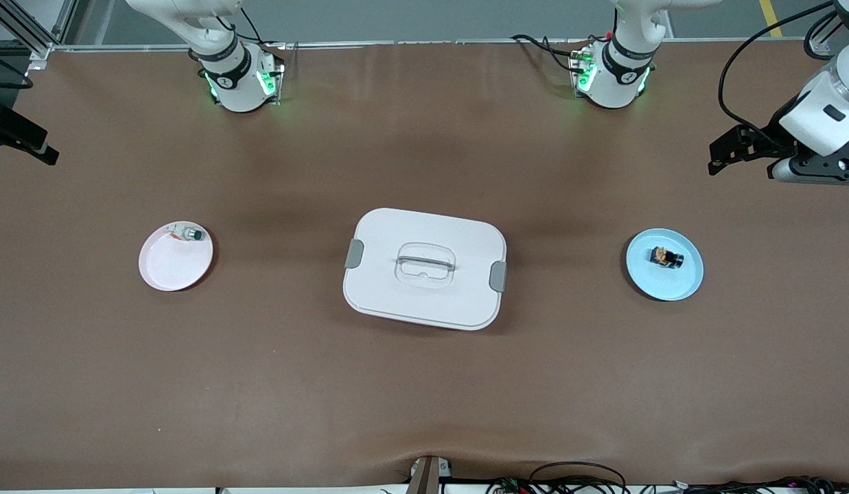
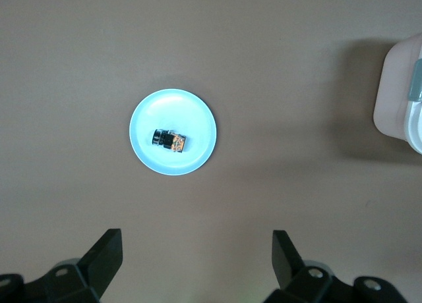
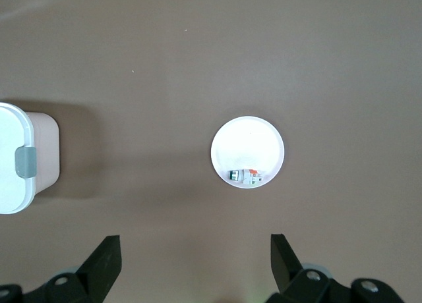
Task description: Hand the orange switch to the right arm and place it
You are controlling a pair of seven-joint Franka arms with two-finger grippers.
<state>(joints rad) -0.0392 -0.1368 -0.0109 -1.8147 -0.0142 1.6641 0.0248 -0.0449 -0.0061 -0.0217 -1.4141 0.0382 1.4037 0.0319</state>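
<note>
Black fingers (image 2: 112, 253) of the left gripper (image 2: 196, 260) stand spread and empty, high at the right edge of the front frame; in its wrist frame the blue plate (image 2: 198, 115) sits centre. The right gripper (image 3: 195, 260) is likewise wide open, holding nothing, at the frame's left edge, waiting.

Nothing is grasped yet: the opening pick-up is the step in hand. The orange switch (image 1: 665, 257) lies on the blue plate, right of centre. Next, I judge, the left gripper must descend over it and straddle its narrow body.

Count: two plates, one blue, one pink (image 1: 165, 269); one lidded white box (image 1: 424, 267) mid-worktop; one switch; one green-capped part (image 1: 189, 234).
</note>
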